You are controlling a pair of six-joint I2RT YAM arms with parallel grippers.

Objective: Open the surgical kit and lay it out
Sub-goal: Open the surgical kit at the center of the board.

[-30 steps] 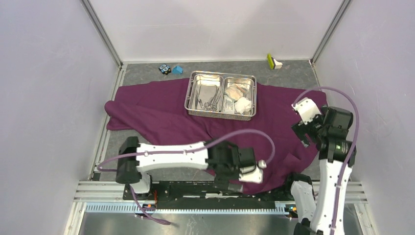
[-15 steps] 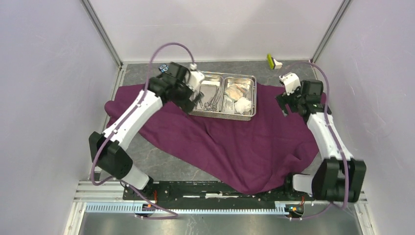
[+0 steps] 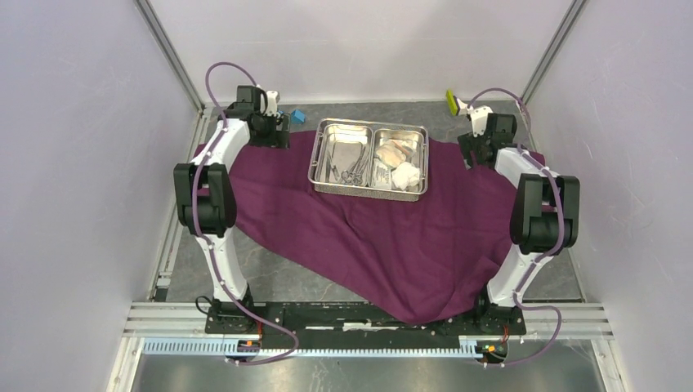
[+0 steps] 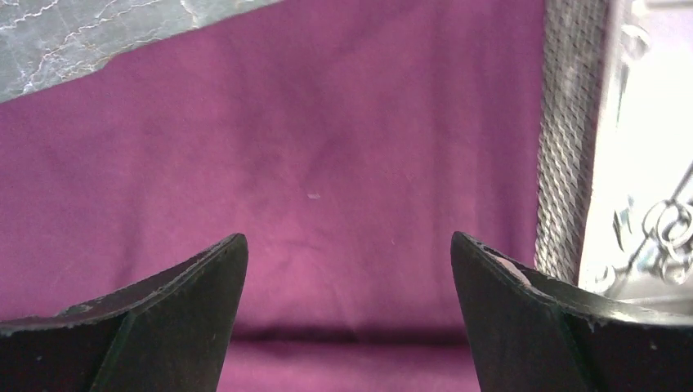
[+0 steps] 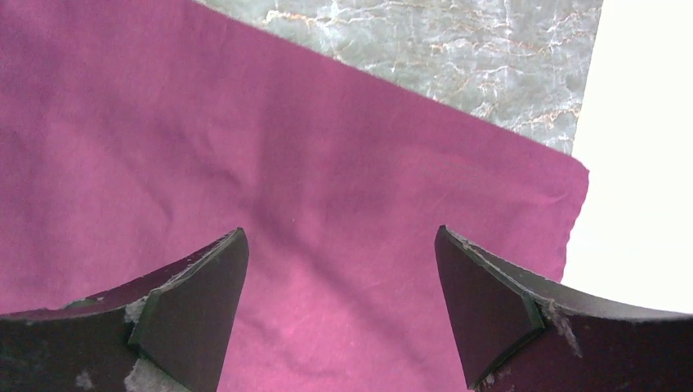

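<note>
The purple cloth wrap [image 3: 384,237] lies spread over the table. The steel two-compartment tray [image 3: 369,192] stands on it at the back. Its left half holds forceps and tweezers [image 3: 347,167]; its right half holds a white packet [image 3: 382,173] and gauze wads [image 3: 406,175]. My left gripper [image 3: 276,139] is open and empty over the cloth's far left part, left of the tray; the wrist view shows cloth [image 4: 327,163] below and the tray's wall [image 4: 564,163] at right. My right gripper [image 3: 471,155] is open and empty over the cloth's far right corner [image 5: 564,175].
A small blue block [image 3: 297,117] and a black-and-blue toy object [image 3: 274,114], mostly hidden by my left wrist, lie at the back left. A yellow-green and white object [image 3: 455,103] lies at the back right. White walls and metal posts ring the table.
Both arms stretched out to the far side: the left gripper went from the tray's left edge to the back left, the right gripper moved further back by the cloth's right corner. The cloth's left side looks unchanged.
</note>
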